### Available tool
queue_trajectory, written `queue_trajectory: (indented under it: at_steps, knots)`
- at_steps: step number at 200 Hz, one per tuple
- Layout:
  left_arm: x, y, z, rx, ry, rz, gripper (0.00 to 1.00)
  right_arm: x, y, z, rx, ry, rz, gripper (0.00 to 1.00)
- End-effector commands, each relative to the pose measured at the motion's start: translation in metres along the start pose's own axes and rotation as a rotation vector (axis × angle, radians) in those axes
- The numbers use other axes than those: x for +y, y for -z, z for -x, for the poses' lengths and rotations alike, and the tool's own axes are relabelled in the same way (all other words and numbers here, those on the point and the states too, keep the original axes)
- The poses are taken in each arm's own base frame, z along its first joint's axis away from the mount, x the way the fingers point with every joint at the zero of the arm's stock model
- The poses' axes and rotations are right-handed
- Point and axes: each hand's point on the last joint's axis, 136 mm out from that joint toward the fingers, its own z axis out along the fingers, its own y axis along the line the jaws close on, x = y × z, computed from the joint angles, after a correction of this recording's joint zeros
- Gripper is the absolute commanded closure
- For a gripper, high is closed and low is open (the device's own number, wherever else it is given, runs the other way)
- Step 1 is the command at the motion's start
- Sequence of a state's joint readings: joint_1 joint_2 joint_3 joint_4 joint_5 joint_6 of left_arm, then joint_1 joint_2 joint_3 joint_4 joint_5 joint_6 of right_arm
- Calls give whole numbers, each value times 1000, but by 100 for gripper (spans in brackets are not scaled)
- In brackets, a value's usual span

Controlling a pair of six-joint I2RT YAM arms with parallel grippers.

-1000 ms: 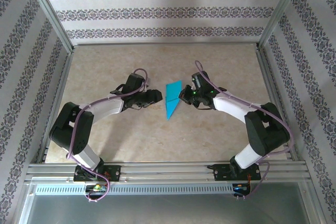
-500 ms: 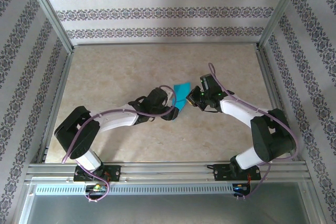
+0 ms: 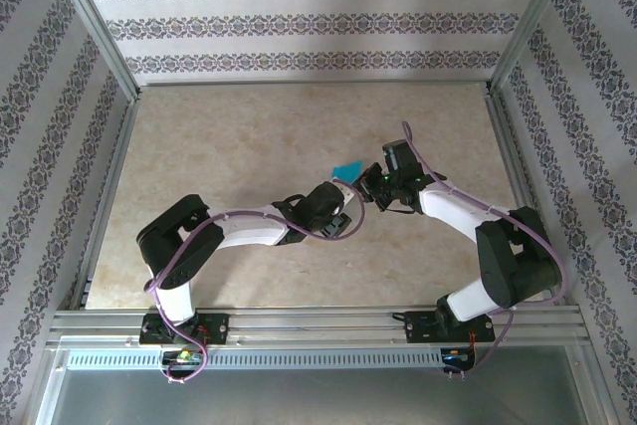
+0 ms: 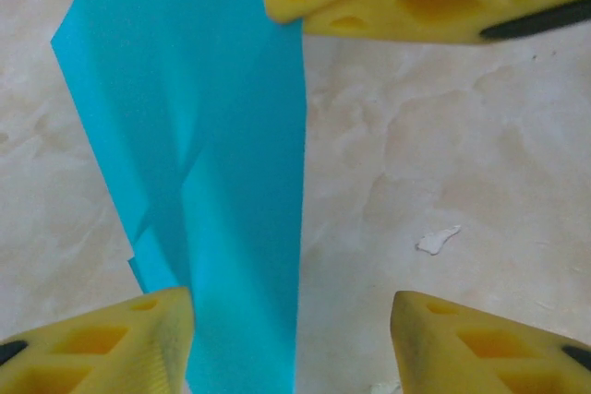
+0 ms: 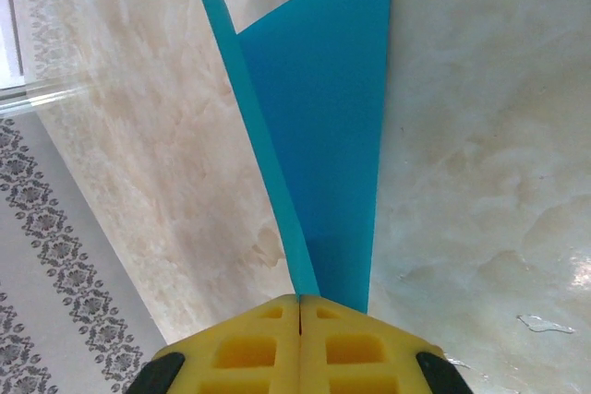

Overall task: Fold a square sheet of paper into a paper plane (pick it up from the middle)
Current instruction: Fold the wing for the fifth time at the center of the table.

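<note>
- Nearest in, my left arm [image 3: 249, 231] stretches low across the table [image 3: 219, 136], reaching toward the middle.
- My left claw [image 4: 291, 350] is spread wide, one yellow finger [image 4: 111, 334] at each side, and nothing is clamped between them.
- The paper plane [image 4: 212, 163] runs up through that gap, close to my left-hand finger, and its lower end slips behind that finger. I can't tell whether they touch.
- There are creases right across its teal face, plain to see from the left wrist.
- A small white fleck [image 4: 437, 241] sits on the marbled tabletop, off to the right of the paper.
- Just beyond, my right claw [image 5: 300, 309] has its two yellow fingers pressed tight together, pinching the paper's narrow end.
- From that pinch the paper widens going away, with one flap standing on edge along its left side.
- From above, both claws are close together at mid-table, and a teal corner pokes out just past them.
- Farthest back is the patterned wall [image 3: 318, 22].
</note>
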State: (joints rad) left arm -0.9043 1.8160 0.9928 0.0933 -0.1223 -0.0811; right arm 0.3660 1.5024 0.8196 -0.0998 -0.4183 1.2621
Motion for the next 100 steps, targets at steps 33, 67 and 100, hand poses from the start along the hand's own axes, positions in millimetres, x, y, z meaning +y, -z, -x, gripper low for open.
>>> queue_trajectory:
  at_steps: [33,67,100]
  knots:
    - [8,-5,11,-67,-104,84,60,-8,-6,-2,48,-53,1,93]
    - [8,-5,5,-61,-128,85,76,-10,-6,-1,49,-62,-5,87]
    - [6,-6,-2,-53,-149,73,87,-13,-4,4,39,-57,-19,74]
